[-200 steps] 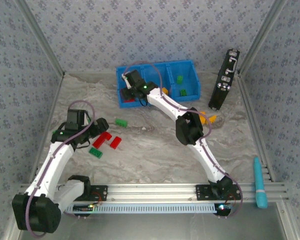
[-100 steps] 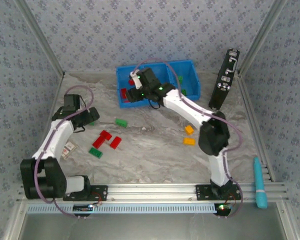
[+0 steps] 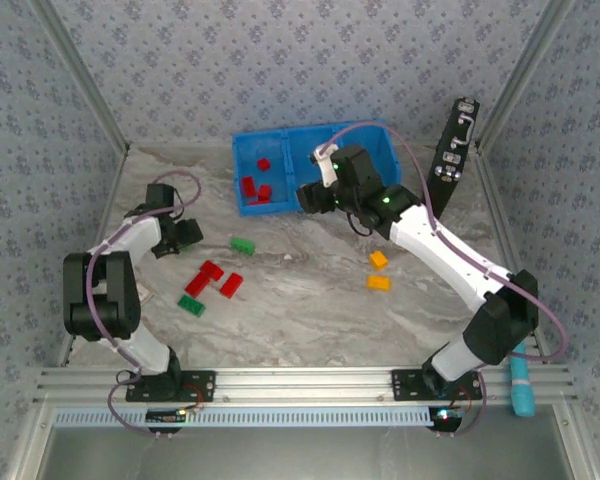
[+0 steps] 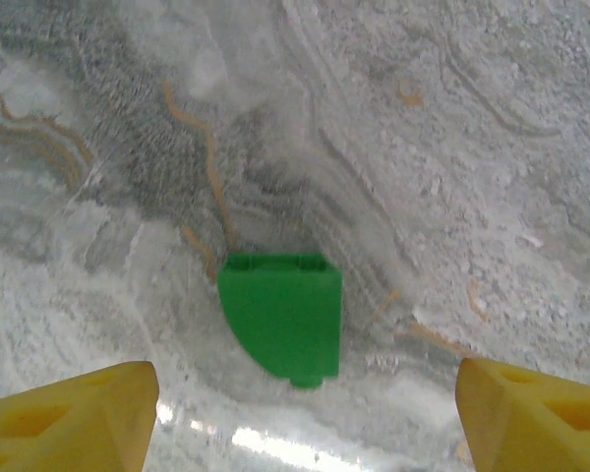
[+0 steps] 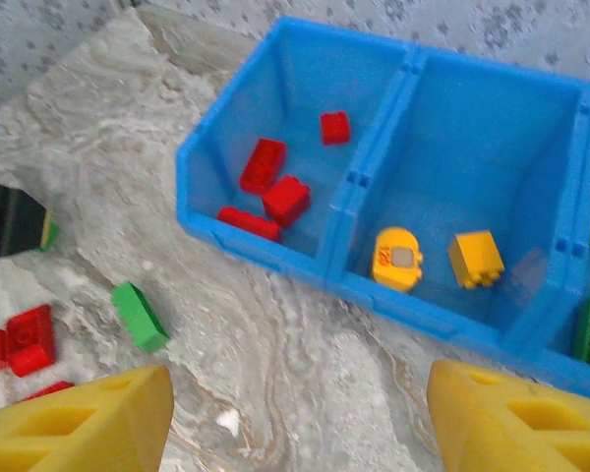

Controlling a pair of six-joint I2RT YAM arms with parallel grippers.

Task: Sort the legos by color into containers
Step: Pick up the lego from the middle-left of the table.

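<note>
At the top view's left, the left tool (image 3: 187,236) has swung outward and straddles a green lego (image 4: 280,320) on the table (image 3: 300,300), fingers spread, gripping nothing. Farther back, the right tool (image 3: 308,197), empty and spread, has left the bin (image 3: 242,150), where red legos (image 3: 257,186) lie upper left, apparently sorted.

A green brick (image 4: 282,317) lies on the marbled bench (image 4: 472,138) just ahead of the pincer (image 4: 300,421), between its widely parted jaws.
</note>
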